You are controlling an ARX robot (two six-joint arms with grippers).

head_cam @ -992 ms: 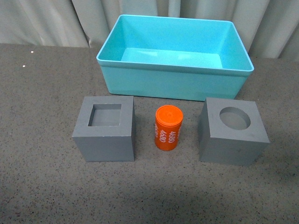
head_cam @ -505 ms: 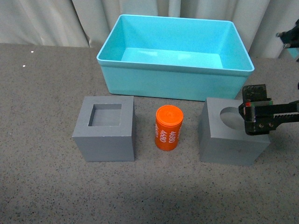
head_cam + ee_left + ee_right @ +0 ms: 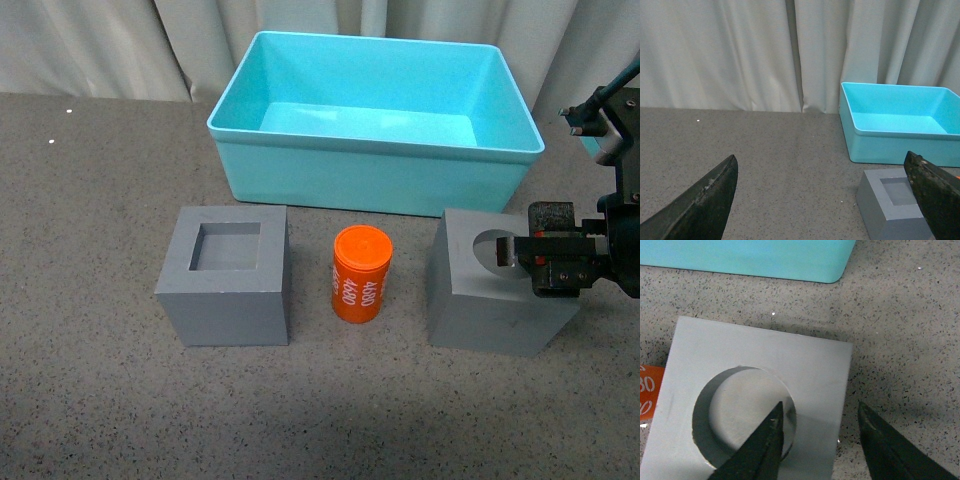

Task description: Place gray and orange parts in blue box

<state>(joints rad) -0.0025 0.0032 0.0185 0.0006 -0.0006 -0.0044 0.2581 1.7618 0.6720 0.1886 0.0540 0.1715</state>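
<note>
looking across the table (image 3: 80,390), we find the blue box (image 3: 370,185) empty at the far side. our right pincer (image 3: 820,410) has just arrived over the round-recess cube (image 3: 480,315), near right, parted and empty, ready to grip. the square-recess cube (image 3: 225,300), the orange cylinder (image 3: 360,275) wait left of it. the left pincer (image 3: 820,200) gapes empty.

White numerals are running sideways along the side of the orange cylinder (image 3: 361,275), printed in two rows. In the front view the clearer row is reading as 4680. The row beside it is looking much the same, but its digits are too small to settle. In the right wrist view, only a cut-off "30" and a "0" are showing on the same cylinder.
</note>
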